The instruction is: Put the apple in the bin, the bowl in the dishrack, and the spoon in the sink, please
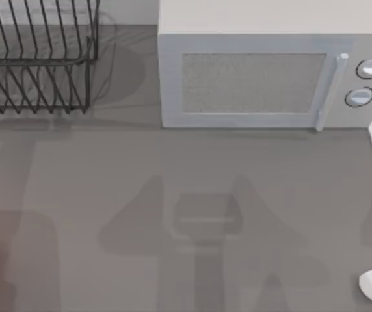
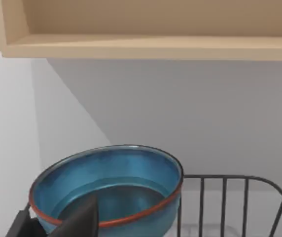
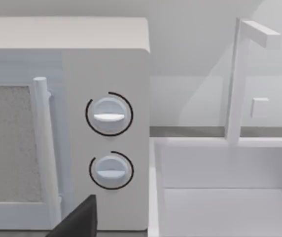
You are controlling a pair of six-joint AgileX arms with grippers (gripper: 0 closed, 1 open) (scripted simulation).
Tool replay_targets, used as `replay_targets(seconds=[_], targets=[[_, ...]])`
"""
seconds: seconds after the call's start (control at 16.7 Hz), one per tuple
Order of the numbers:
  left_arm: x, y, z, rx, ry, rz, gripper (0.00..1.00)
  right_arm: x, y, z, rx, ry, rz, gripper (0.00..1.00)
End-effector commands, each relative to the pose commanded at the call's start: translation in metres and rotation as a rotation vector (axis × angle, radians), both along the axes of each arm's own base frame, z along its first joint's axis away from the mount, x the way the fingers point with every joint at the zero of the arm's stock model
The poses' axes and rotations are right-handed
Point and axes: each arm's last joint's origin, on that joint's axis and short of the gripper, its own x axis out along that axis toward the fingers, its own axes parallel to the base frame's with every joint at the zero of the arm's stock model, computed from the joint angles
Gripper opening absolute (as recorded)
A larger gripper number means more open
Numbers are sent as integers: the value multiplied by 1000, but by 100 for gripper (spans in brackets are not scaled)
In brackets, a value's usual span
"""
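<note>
Holding the bowl [image 2: 106, 190] by its rim above the dishrack [image 2: 229, 202], left pincer [image 2: 57, 224] clamped, right pincer's opening unclear.

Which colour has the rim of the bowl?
The bowl is teal-blue with a thin reddish-brown rim, seen best in the left wrist view.

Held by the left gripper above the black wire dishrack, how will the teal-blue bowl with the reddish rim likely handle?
The teal-blue bowl with the reddish rim looks rigid and glossy, so probably slippery at its thin rim. Round and deep, it may tilt or rock between the black wire dishrack's bars.
</note>
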Motion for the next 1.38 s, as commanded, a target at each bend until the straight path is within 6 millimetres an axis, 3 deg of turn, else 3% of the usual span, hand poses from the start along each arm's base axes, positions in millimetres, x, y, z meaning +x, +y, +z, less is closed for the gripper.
replay_targets(seconds=[0.24,0.48,0.66,0.84,1.38], targets=[[-76,-5,-9,-11,-56,8,100,0,0,0,0,0,0,100],[-123,-8,-52,-6,-55,16,100,0,0,0,0,0,0,100],[-134,-9,-89,5,-7,21,100,0,0,0,0,0,0,100],[-137,-9,-111,13,34,24,100,0,0,0,0,0,0,100],[-137,-9,-113,14,38,24,100,1,-1,5,-62,62,-5,100]])
